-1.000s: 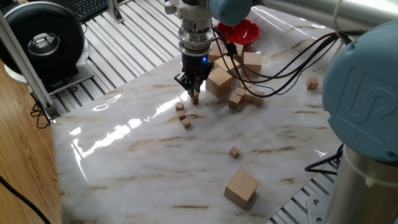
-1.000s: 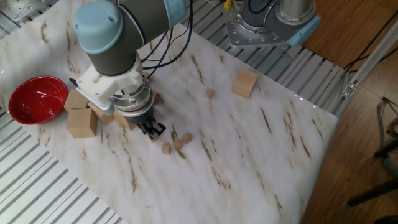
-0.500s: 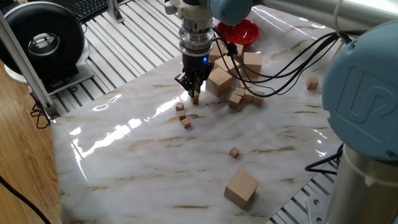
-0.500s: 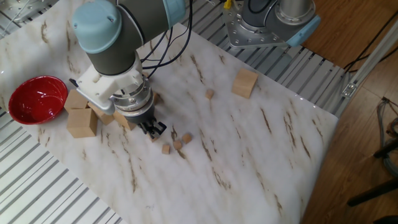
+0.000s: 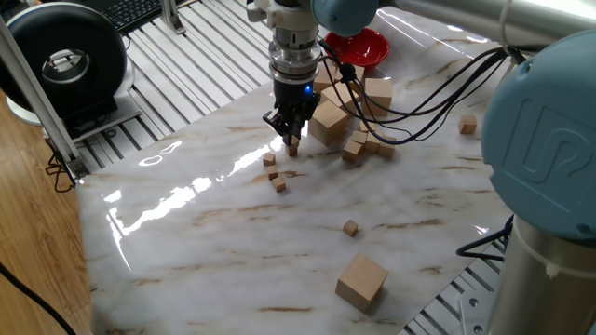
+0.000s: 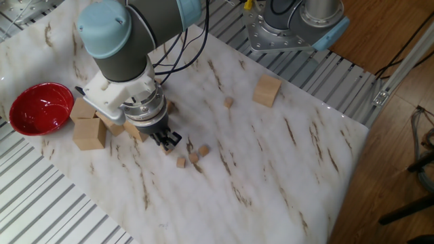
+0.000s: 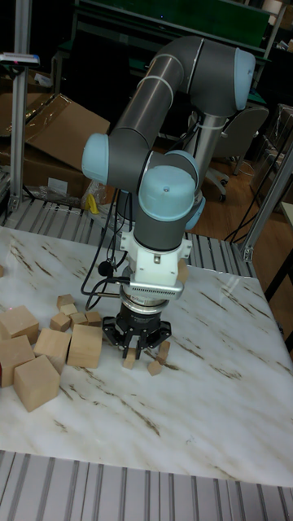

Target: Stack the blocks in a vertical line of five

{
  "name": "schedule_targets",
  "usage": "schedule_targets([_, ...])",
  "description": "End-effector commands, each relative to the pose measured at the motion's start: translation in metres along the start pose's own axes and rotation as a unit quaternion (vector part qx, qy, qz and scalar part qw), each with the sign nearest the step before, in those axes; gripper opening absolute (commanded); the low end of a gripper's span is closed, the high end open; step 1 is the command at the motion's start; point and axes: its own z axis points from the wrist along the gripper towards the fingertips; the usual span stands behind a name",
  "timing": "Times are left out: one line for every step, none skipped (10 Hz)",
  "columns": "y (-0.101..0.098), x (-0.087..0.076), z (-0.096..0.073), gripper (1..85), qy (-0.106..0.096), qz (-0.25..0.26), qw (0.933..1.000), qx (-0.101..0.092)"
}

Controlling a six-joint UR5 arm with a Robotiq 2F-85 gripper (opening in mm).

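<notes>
One fixed view gives you the gripper (image 5: 291, 140) low over the marble table (image 5: 205, 251), fingers nearly closed around a tiny block (image 5: 292, 149) that sits on another tiny block. Just left of and below it sit three more small blocks (image 5: 274, 172), close together. Right of the gripper lies the pile of larger cubes (image 5: 349, 116), and farther toward you a lone small block (image 5: 350, 227).

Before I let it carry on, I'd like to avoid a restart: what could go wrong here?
The gripper is low over a tiny cube, close to three more tiny cubes; a skewed descent might scatter them. The large cubes sit just behind the fingers, so a sideways move could bump them. Only two tiny cubes are stacked so far.
</notes>
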Motion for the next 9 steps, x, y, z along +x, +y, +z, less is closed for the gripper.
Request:
schedule_targets([0.0012,-0.0013,-0.0009,12.0,-0.002,-0.002,1.0000,-0.004])
schedule_targets([0.0009,-0.0021,-0.0008,13.0,-0.003,-0.003,1.0000,-0.004])
schedule_targets([0.0013,-0.0021,-0.0008,14.0,-0.003,-0.006,1.0000,-0.004])
schedule_targets([0.0024,-0.0023,-0.0007,16.0,-0.004,-0.007,0.9999,-0.006])
schedule_targets([0.0041,-0.0026,-0.0007,17.7,-0.004,-0.007,0.9999,-0.008])
schedule_targets([0.0050,-0.0032,-0.0009,18.0,-0.004,-0.006,0.9999,-0.009])
schedule_targets([0.0055,-0.0030,-0.0011,18.7,-0.003,-0.007,0.9999,-0.010])
schedule_targets([0.0057,-0.0030,-0.0012,19.3,-0.003,-0.010,0.9999,-0.011])
schedule_targets([0.0050,-0.0006,-0.0013,21.7,0.001,-0.017,0.9998,-0.011])
